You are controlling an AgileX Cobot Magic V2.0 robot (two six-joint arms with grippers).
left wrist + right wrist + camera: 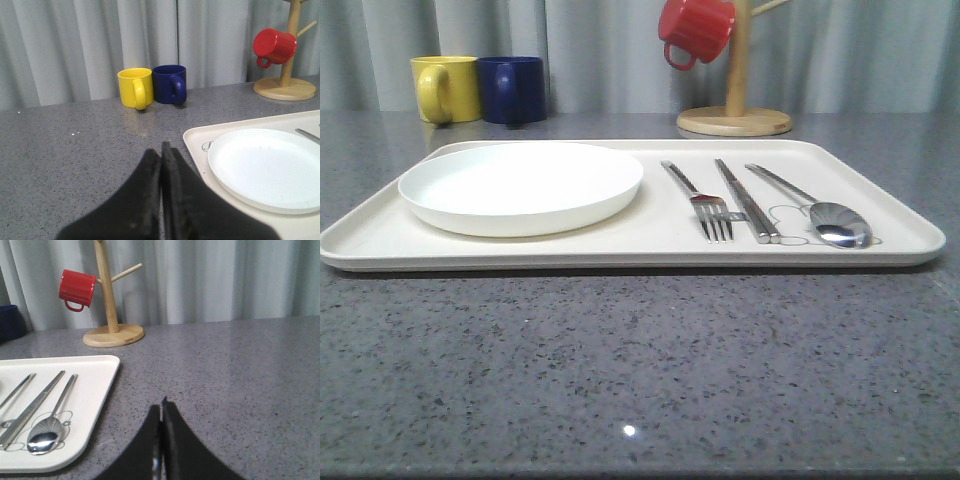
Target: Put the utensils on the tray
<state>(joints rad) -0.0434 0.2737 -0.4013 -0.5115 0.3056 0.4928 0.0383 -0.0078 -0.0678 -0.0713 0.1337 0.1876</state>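
The cream tray lies across the middle of the grey table. On its right half rest a silver fork, a pair of chopsticks and a spoon, side by side. The same tray with the spoon and chopsticks appears in the right wrist view. My left gripper is shut and empty above bare table beside the tray's left end. My right gripper is shut and empty above bare table beside the tray's right edge.
A round white plate sits on the tray's left half. A yellow mug and a dark blue mug stand at the back left. A wooden mug tree holding a red mug stands at the back right.
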